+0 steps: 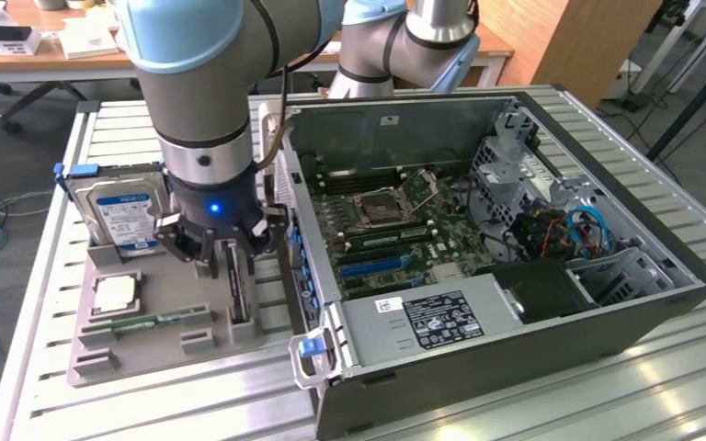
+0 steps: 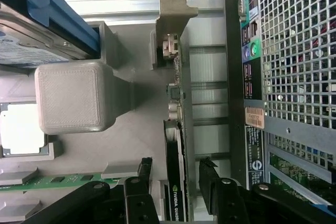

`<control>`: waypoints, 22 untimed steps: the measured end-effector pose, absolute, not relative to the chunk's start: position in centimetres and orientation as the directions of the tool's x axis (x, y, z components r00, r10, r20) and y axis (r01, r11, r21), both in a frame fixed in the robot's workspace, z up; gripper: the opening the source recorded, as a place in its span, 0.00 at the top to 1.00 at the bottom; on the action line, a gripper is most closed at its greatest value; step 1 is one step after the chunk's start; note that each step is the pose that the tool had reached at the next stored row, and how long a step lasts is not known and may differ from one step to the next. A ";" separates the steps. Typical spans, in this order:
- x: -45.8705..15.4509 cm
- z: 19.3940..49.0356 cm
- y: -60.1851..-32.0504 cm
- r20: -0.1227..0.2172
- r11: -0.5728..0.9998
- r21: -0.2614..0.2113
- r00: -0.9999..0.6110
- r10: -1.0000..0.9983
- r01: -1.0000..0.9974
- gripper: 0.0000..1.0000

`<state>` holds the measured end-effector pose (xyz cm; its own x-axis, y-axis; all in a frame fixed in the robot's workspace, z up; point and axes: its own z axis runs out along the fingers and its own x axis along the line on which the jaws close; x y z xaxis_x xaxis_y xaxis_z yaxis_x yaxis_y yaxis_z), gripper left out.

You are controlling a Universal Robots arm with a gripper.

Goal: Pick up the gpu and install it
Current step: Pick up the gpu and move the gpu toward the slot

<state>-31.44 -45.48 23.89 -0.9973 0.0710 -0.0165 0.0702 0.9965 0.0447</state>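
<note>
The gpu (image 1: 238,296) stands on edge in a slot at the right side of the grey holder tray (image 1: 157,354). In the wrist view the gpu (image 2: 176,103) is seen edge-on, its metal bracket at the far end. My gripper (image 1: 224,262) is down over the card and open. In the wrist view the gripper (image 2: 176,162) has one black finger on each side of the card's near end, with a gap between each finger and the card. The open computer case (image 1: 513,230) with its motherboard (image 1: 384,220) lies just beside the tray, on the exterior view's right.
On the tray stand a silver hard drive (image 1: 120,211) with a blue label, a square processor (image 1: 114,292) and a green memory stick (image 1: 144,323). The case's rear panel (image 2: 252,77) runs close beside the card. All sits on a ribbed metal table (image 1: 647,386).
</note>
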 end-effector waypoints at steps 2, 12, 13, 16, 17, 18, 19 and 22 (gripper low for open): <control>-31.4 23.6 -45.5 -0.017 0.997 0.045 -0.997 0.071 0.070 0.51; -31.4 23.1 -45.5 -0.017 0.997 0.045 -0.997 0.071 0.070 0.51; -31.4 23.1 -45.5 -0.017 0.997 0.045 -0.997 0.071 0.070 0.51; -31.4 23.1 -45.5 -0.016 0.997 0.045 -0.997 0.071 0.070 0.51; -31.4 23.1 -45.5 -0.016 0.997 0.045 -0.997 0.071 0.070 0.51; -31.4 23.1 -45.5 -0.017 0.997 0.045 -0.997 0.071 0.070 0.51; -31.4 23.1 -45.4 -0.017 0.997 0.045 -0.997 0.071 0.070 0.51; -31.4 23.0 -45.3 -0.017 0.997 0.045 -0.997 0.071 0.070 0.51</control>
<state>-31.43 -45.31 23.04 -0.9974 0.0707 -0.0165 0.0699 0.9965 0.0449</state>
